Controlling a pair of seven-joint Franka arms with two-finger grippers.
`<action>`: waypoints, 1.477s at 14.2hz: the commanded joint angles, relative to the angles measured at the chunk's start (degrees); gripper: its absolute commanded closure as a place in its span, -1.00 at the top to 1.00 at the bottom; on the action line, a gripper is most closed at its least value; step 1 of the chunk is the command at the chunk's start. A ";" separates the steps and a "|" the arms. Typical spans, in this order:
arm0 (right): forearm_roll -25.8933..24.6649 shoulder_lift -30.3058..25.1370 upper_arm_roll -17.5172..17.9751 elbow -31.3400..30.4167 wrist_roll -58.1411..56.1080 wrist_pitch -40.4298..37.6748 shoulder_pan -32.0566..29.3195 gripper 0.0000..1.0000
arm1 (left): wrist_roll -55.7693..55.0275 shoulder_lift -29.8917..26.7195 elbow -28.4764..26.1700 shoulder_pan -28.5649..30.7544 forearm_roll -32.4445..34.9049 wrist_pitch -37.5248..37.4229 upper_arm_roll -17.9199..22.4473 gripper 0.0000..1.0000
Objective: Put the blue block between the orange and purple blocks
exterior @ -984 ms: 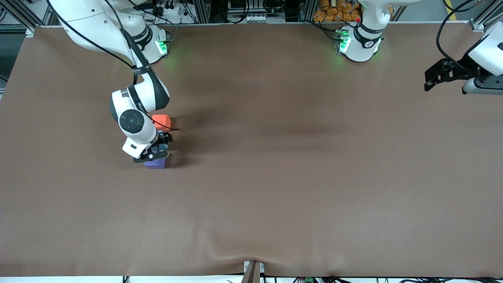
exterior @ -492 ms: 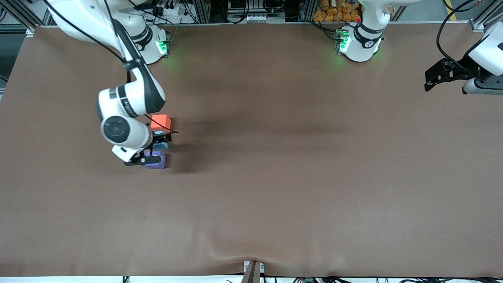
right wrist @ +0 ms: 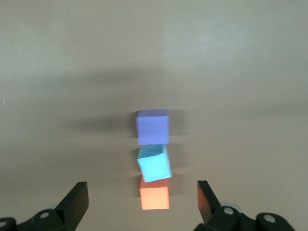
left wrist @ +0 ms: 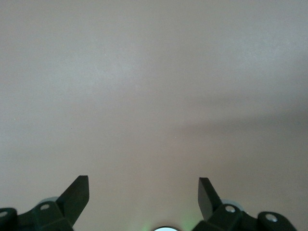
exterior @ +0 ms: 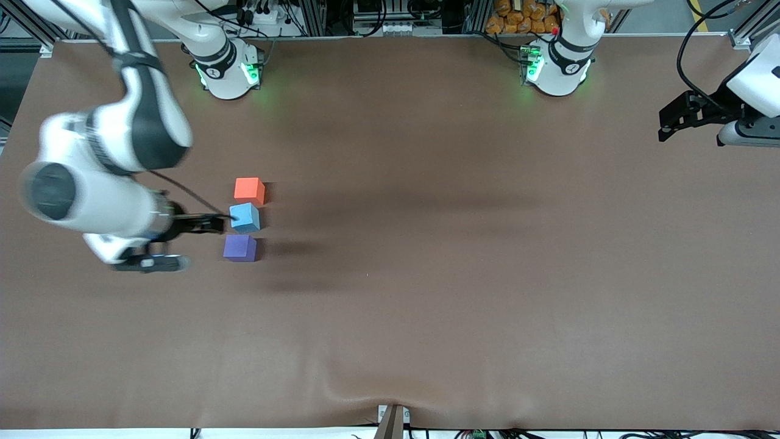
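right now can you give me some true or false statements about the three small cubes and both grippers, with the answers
1. The light sky-blue matte cube sits on the table between the orange-red cube and the violet-purple cube. True.
2. The right gripper is shut on the sky-blue cube. False: its fingers are open and hold nothing.
3. The sky-blue cube is turned at an angle to the two others. True.
4. The violet-purple cube is stacked on top of the orange-red cube. False: all three lie on the brown table, the purple one nearest the front camera.
5. The left gripper hovers over the cubes. False: it waits open at the left arm's end of the table.
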 commanded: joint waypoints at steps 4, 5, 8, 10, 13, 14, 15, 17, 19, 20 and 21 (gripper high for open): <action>0.90 1.21 0.82 10.73 -10.75 -7.61 -10.73 1.00 | 1.10 0.21 0.71 0.20 0.43 -0.43 -0.13 1.00; 0.46 0.77 0.65 11.62 -10.40 -8.32 -10.48 1.00 | 1.10 0.12 0.71 0.20 0.43 -0.43 -0.13 1.00; -2.61 -2.91 0.82 12.24 -8.74 -9.55 -9.08 1.00 | 1.10 0.12 0.71 0.29 0.43 -0.61 -0.13 1.00; -1.92 -7.48 0.82 10.67 -3.64 -9.73 -8.99 1.00 | 1.10 0.12 0.62 0.29 0.43 -0.61 -0.13 1.00; -2.44 -14.77 0.91 3.04 -4.24 -9.12 -8.81 1.00 | 1.10 0.12 0.62 0.29 0.43 -0.70 -0.04 1.00; -2.70 -16.01 0.73 2.06 -5.72 -9.29 -9.16 1.00 | 1.10 0.12 0.62 0.29 0.43 -0.70 -0.04 1.00; -2.88 -17.15 0.47 1.35 -8.35 -9.46 -9.51 1.00 | 1.10 0.12 0.62 0.29 0.43 -0.70 -0.04 1.00; -3.40 -19.26 0.47 0.47 -12.40 -10.25 -10.56 1.00 | 1.10 0.12 0.62 0.29 0.43 -0.70 -0.04 1.00; -3.67 -20.41 0.47 -0.93 -13.47 -11.84 -10.57 1.00 | 1.10 0.12 0.62 0.29 0.43 -0.70 -0.04 1.00; -4.54 -21.11 0.64 -2.42 -13.91 -11.66 -10.39 1.00 | 1.10 0.12 0.62 0.29 0.43 -0.70 -0.04 1.00; -4.64 -21.29 0.64 -2.61 -14.00 -11.66 -10.48 1.00 | 1.10 0.12 0.62 0.29 0.43 -0.70 -0.04 1.00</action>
